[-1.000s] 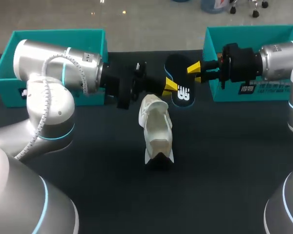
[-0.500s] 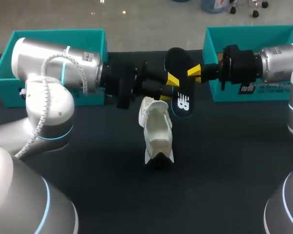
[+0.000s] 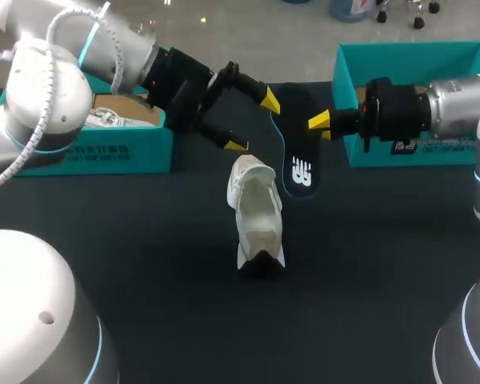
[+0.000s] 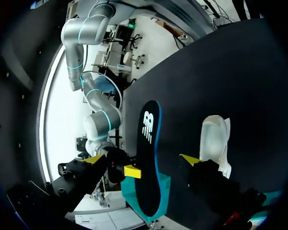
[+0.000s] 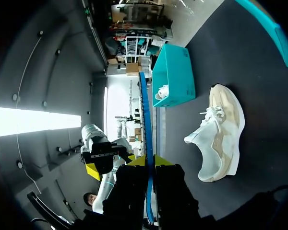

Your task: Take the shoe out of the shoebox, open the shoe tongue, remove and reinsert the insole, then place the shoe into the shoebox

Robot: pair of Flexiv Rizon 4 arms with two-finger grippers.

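The insole (image 3: 301, 164) hangs above the tabletop (image 3: 368, 264), clamped edge-on in the right jaws, which grip it from the side about halfway along its length. The right wrist view shows it as a thin blue line pinched between the two fingers. Its long axis runs from far to near, roughly parallel to the white shoe (image 3: 257, 214). The shoe rests on the tabletop just beside and below the insole, with its toe away from the robot and its opening at the near end. The insole's near, logo end sits just to the right of the shoe's front half (not yet over the opening), so reinsertion probably turns on swinging that end across and down into the mouth. The right arm (image 3: 456, 100) carries the insole, while the left jaws stand wide apart and hold nothing. One of their yellow tips (image 3: 236, 146) hovers just beyond the shoe's toe, and in the left wrist view the insole lies between the spread fingers without touching either. Half a second ago the left jaws were down against the insole. Now the left arm (image 3: 104, 56) has lifted up and back, leaving the insole to the right jaws alone and uncovering the paper inside the left shoebox (image 3: 88, 152).
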